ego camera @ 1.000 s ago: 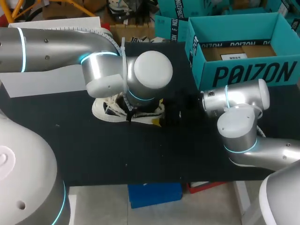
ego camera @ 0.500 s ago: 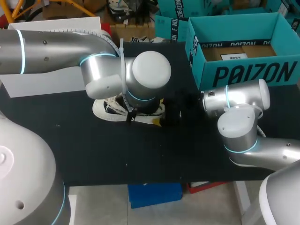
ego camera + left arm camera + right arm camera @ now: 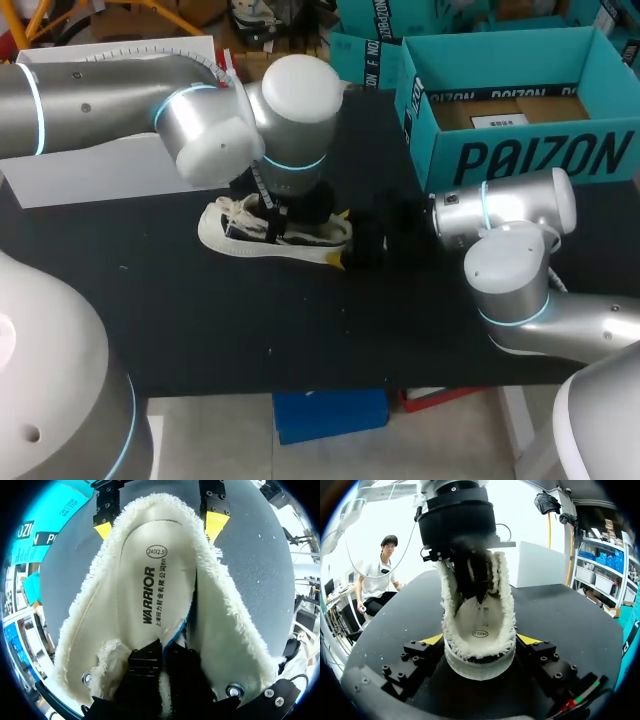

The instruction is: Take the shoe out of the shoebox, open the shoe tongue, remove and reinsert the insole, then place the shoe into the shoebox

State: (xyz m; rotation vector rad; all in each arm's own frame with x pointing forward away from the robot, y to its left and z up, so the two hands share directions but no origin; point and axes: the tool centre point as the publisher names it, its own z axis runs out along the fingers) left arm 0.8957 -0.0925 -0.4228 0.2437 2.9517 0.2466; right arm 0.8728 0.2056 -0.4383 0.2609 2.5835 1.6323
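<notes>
As it lies at the middle of the table, the shoe is gripped twice.
The right gripper clamps its heel with wide-spread fingers; the left gripper, fingers nearly together, pinches the insole inside. Beyond, the shoebox stands at the table's far right corner.

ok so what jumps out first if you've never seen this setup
First, the white fleece-lined shoe on the black table, its mouth spread wide so the insole shows. The left gripper is down inside the shoe from above, and the right gripper clamps the heel between its yellow-tipped fingers. The open teal shoebox stands at the table's far right.
</notes>
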